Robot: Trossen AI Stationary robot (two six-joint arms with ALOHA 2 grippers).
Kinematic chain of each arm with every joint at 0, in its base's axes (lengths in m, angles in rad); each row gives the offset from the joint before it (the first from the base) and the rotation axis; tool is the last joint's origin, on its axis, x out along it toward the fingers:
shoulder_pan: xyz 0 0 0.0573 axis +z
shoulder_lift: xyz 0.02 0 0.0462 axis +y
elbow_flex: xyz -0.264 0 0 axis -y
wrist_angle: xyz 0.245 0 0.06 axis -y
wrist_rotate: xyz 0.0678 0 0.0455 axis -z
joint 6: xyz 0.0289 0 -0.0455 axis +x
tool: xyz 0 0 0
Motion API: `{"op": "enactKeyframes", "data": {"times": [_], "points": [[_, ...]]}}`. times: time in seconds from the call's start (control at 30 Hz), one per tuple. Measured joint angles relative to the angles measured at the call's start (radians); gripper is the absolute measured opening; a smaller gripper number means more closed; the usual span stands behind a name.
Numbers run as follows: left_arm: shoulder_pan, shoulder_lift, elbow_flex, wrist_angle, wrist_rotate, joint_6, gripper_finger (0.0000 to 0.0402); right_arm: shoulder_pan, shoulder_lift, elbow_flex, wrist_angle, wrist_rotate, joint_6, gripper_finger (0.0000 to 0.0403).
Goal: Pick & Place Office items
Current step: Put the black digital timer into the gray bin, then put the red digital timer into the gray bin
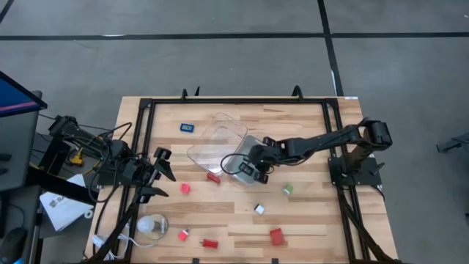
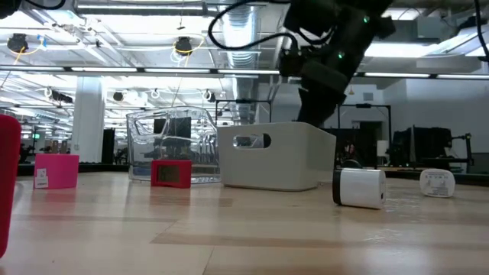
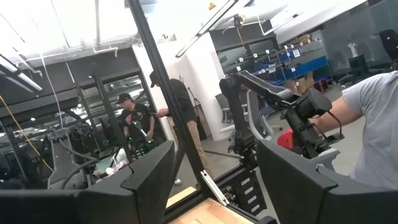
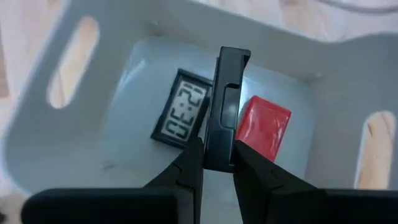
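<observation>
A wooden table [image 1: 220, 220] holds small office items scattered around two containers. The right gripper [image 4: 216, 163] reaches over a white bin [image 4: 74, 93] near the table's middle, its jaws clamped on a thin black piece [image 4: 225, 106], flat and rectangular with a notch near its upper end, held upright above the bin's open top.

Inside the bin lie two things: a small black clock [image 4: 180, 114] with a pale digit display, and a red block [image 4: 264, 127] just beside it. The bin has slot handles cut into its walls.

Next to the bin, on the side toward the table's far edge, stands a clear tray [image 1: 216, 139]; I cannot tell whether anything lies in it.

On the bare wood, seen from above: a blue piece [image 1: 187, 127] near the far side, a red clip [image 1: 213, 177] just beside the tray, a red cube [image 1: 186, 188], a green piece [image 1: 288, 189], a white piece [image 1: 259, 209], and near the front edge three more red items, the largest a red square [image 1: 276, 236].

The left gripper [image 1: 163, 172] waits over the table's left edge, its jaws apart and holding nothing. A round whitish object [image 1: 150, 224] with a cord lies close by, toward the front.

People stand in the room beyond the table.
</observation>
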Motion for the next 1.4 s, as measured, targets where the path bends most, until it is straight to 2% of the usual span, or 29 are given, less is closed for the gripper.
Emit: {"op": "enactKeyframes", "data": {"times": [0.13, 0.53, 1.0, 1.4], "points": [[0.0, 0.0, 0.0, 0.001, 0.0, -0.003, 0.0227, -0.006, 0.0, -0.033, 0.058, -0.024, 0.006, 0.0057], [0.0, 0.0, 0.0, 0.001, 0.0, -0.003, 0.0227, -0.006, 0.001, -0.034, 0.063, -0.023, 0.005, 0.0059], [0.0, 0.0, 0.0, 0.001, 0.0, -0.004, 0.0227, -0.005, 0.001, -0.034, 0.065, 0.031, 0.006, 0.0119], [0.0, 0.0, 0.0, -0.014, -0.008, -0.004, 0.0227, 0.094, -0.033, -0.032, 0.145, 0.059, -0.002, 0.0118]]}}
